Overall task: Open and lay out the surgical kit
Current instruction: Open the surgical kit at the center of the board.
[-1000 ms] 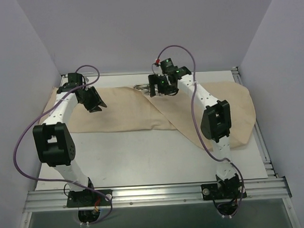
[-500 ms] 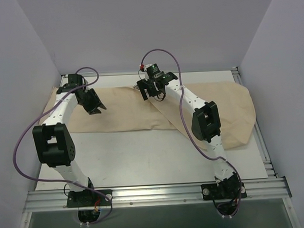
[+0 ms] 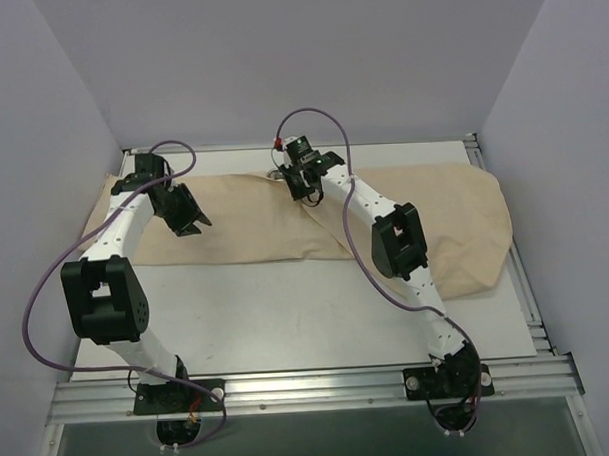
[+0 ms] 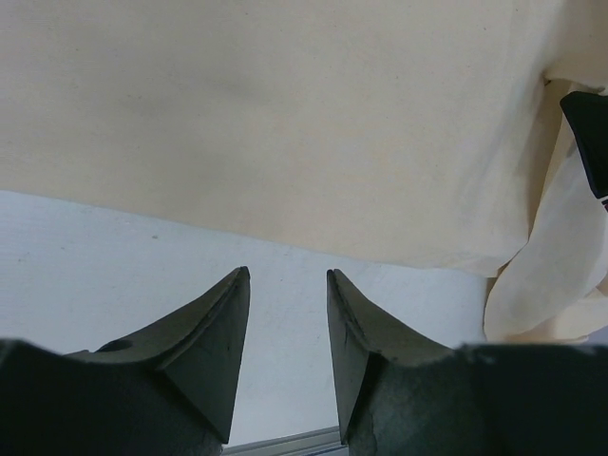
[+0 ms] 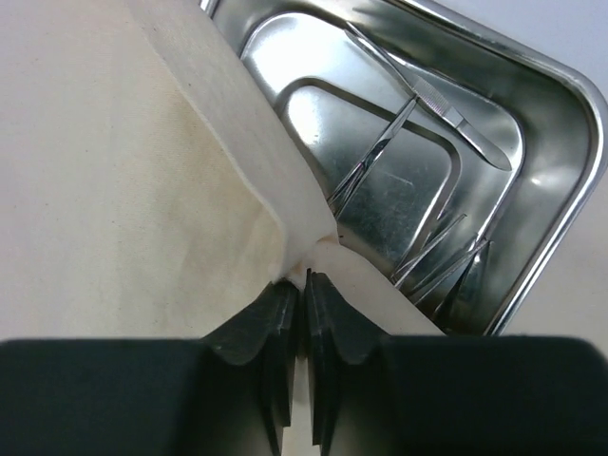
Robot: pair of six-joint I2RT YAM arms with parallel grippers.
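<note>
Right gripper [image 5: 302, 280]: jaws pinched almost flat on a folded corner of the cloth wrap [image 5: 114, 190], at the spot where that flap drapes over the tray [image 5: 574, 161]. We read the corner grip as deliberate: it's a thin bite on fabric only, clear of the steel, so a pull should peel the flap without dragging the tray. We can't tell how much cloth is actually in the bite, since the fingertips hide it.

The tray sits at the far middle of the table [image 3: 288, 319], part covered and part exposed. The instruments [image 5: 380, 157] lie loose inside it, crossed over each other.

Left gripper [image 4: 288, 275]: about half open, holding nothing. It hangs over the near edge of the wrap on the left side, above bare table. We think it's placed there to take or pin that side while the right arm pulls.

Our call is that unwrapping is underway and nothing is laid out yet.
</note>
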